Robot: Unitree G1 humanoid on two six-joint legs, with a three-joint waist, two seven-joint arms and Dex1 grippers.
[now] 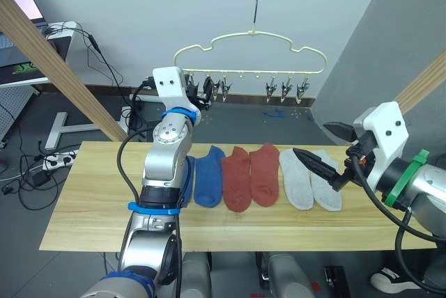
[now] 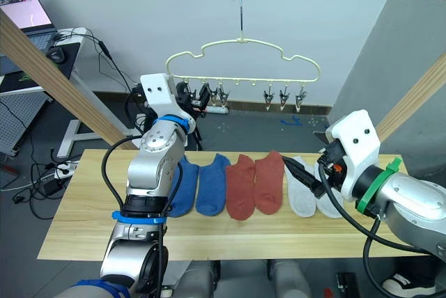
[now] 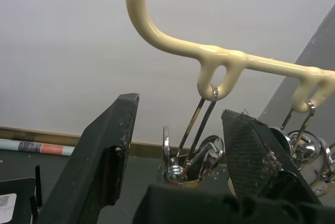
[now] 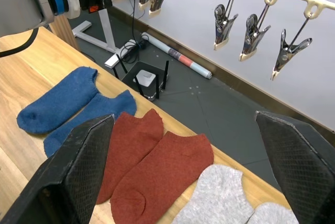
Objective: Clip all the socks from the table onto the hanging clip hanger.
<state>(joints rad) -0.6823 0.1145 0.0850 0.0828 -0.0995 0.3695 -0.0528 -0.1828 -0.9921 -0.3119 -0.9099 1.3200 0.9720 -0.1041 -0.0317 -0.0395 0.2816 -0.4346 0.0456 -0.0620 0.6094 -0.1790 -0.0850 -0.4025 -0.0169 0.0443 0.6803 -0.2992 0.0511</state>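
Six socks lay side by side on the tabletop (image 1: 90, 207), toes toward the robot: two blue socks (image 1: 208, 176) at the 9 o'clock end, two red socks (image 1: 249, 175) in the middle, and two grey socks (image 1: 309, 178) at the 3 o'clock end. The clip hanger (image 1: 249, 51) hung from the wooden pole above, at 12 o'clock, all of its clips (image 4: 250, 30) bare. The left gripper (image 3: 178, 145) was raised to the hanger's 9 o'clock end, its fingers (image 3: 94, 166) spread around a silver clip without touching it. The right gripper (image 1: 327, 148) hovered over the grey socks, fingers spread and holding nothing.
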